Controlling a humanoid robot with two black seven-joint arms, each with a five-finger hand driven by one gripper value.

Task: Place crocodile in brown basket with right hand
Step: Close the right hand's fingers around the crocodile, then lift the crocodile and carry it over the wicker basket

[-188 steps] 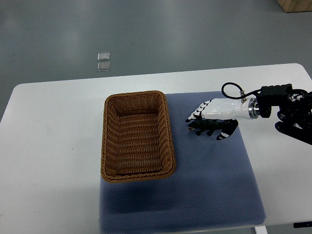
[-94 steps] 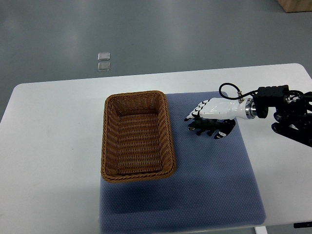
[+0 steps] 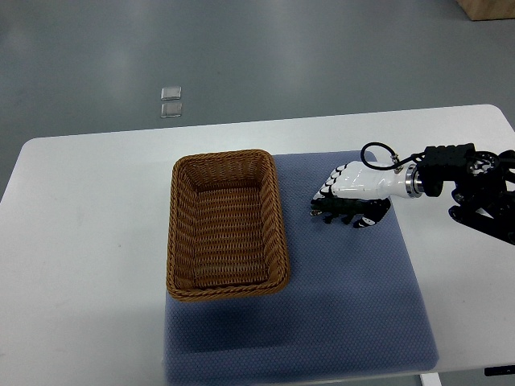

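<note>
Lying on the blue-grey mat (image 3: 354, 297), the toy crocodile (image 3: 338, 211) sits to the right of the brown wicker basket (image 3: 170, 241), clear of its rim, with its dark green body pointing toward the basket. The right hand (image 3: 352, 191) covers it from above. Its black-tipped fingers (image 3: 325, 191) are curled down on the far side and the thumb is on the near side, closed around the toy. The toy is still on the mat. The black forearm (image 3: 475, 189) comes in from the right edge. Basket and mat rest on a white table (image 3: 88, 241).
</note>
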